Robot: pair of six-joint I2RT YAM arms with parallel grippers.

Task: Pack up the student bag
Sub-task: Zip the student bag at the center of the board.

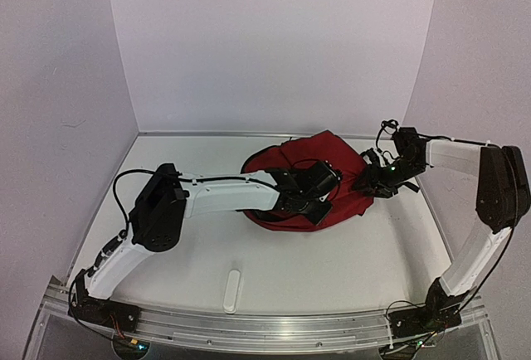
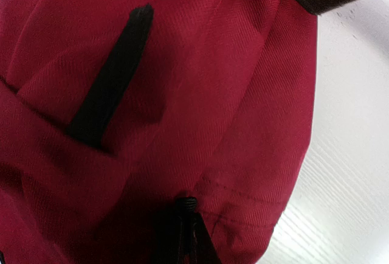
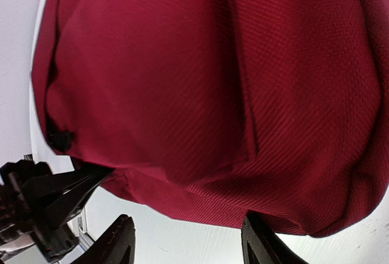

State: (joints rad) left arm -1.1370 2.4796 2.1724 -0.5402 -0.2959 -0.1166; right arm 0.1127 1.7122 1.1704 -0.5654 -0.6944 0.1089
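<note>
No legible text, labels, brands, numbers or signs in any view; student bag [image 1: 336,151] fabric plain red.

Robotics lab bench indicated: white table [image 1: 332,260] is enclosed by plain white panels [image 1: 274,45]; alum. rail [image 1: 265,331] is fitted along near edge.

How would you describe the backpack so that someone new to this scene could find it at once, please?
On the white table, look toward the back wall, just right of centre. The backpack lies there, a soft, dark red heap with black trim. It is the only coloured thing; the one other loose item is a small white bar near the front edge.
</note>
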